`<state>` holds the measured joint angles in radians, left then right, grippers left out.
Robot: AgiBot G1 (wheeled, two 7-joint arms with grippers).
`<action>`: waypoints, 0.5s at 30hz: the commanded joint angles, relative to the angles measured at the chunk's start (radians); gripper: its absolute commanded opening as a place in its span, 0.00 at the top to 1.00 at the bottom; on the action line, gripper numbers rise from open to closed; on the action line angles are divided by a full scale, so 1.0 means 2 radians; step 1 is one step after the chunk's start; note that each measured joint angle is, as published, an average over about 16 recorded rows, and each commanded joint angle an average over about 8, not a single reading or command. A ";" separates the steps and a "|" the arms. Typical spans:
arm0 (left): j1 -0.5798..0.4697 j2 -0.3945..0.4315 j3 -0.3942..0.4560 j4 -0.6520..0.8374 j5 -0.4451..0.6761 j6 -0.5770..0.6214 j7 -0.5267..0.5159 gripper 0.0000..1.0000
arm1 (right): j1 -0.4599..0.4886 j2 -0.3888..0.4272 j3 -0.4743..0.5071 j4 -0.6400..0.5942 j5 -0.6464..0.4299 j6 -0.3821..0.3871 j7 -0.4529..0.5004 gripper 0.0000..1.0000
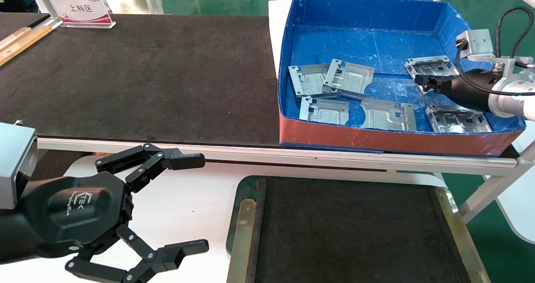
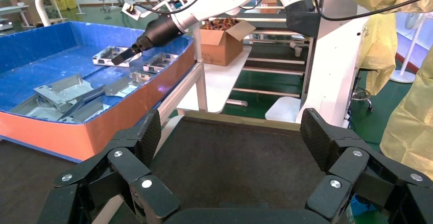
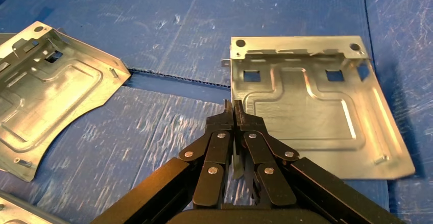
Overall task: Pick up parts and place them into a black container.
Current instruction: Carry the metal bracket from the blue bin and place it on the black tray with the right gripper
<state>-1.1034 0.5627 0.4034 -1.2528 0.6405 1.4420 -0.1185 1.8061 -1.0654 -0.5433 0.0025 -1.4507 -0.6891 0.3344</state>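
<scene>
Silver plate [image 3: 311, 117] pinched at its near edge by the closed right gripper [image 3: 234, 107].
Thin hold may slip on lifting; left gripper [image 1: 184, 203] idles open, lower left.

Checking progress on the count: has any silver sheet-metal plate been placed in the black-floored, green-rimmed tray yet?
No; the black-floored tray holds no plates, and all six silver sheet-metal plates lie in the blue box.

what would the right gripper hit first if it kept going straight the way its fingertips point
Probably the silver-grey stamped sheet-metal plate lying on the blue box floor. The right gripper, fingers pressed together, points at that plate's near edge. Whether the tips already touch it is unclear.
</scene>
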 commanded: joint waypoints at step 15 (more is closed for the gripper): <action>0.000 0.000 0.000 0.000 0.000 0.000 0.000 0.00 | 0.026 0.023 0.013 0.034 0.019 -0.023 -0.052 1.00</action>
<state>-1.1034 0.5627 0.4035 -1.2528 0.6405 1.4420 -0.1185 1.8542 -1.0180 -0.5160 0.0706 -1.4108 -0.7586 0.2288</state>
